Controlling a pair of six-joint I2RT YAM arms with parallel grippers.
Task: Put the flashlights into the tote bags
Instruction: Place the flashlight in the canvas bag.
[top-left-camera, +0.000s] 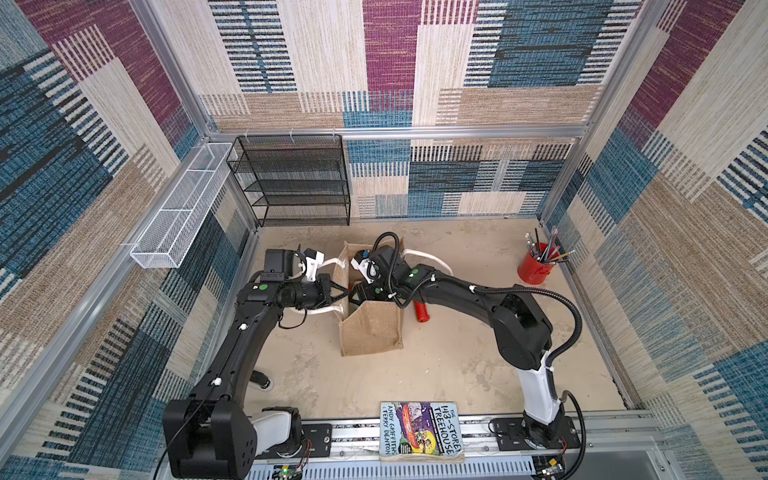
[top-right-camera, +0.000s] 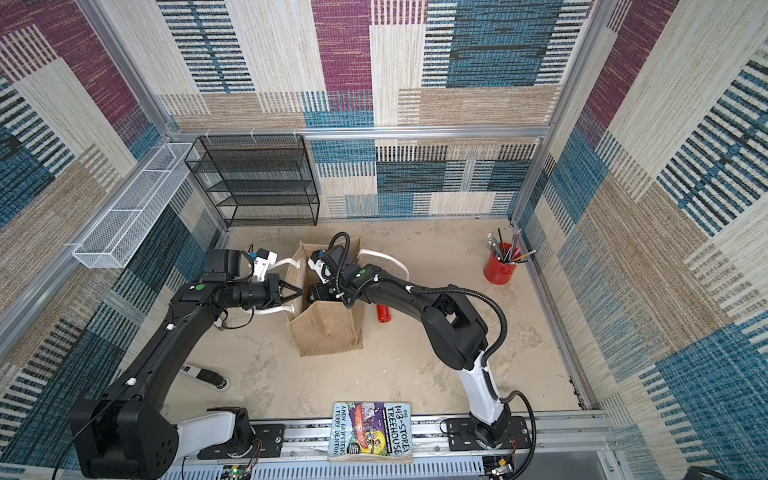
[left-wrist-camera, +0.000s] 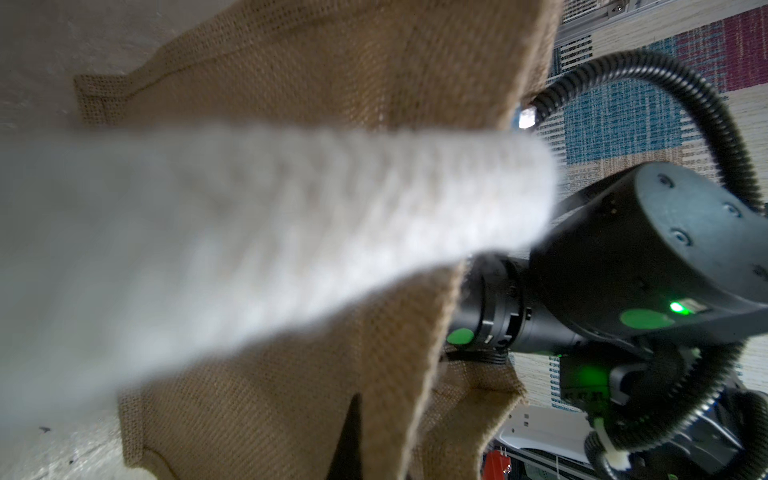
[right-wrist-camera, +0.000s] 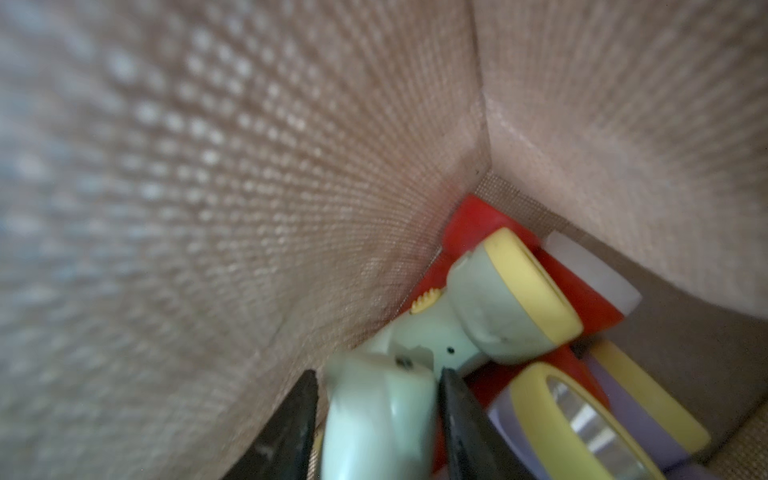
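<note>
Sandy table carries the bag, standing open mid-table. Inside it my right gripper has its jaws either side of a green flashlight, which is blurred; whether I squeeze it I cannot tell. Beneath lie more flashlights, green, red and lilac. My left gripper is clenched on the bag's rim. Just beside the bag, under my right arm, a red flashlight lies on the table. Farther out: cup of pencils, book, rack
</note>
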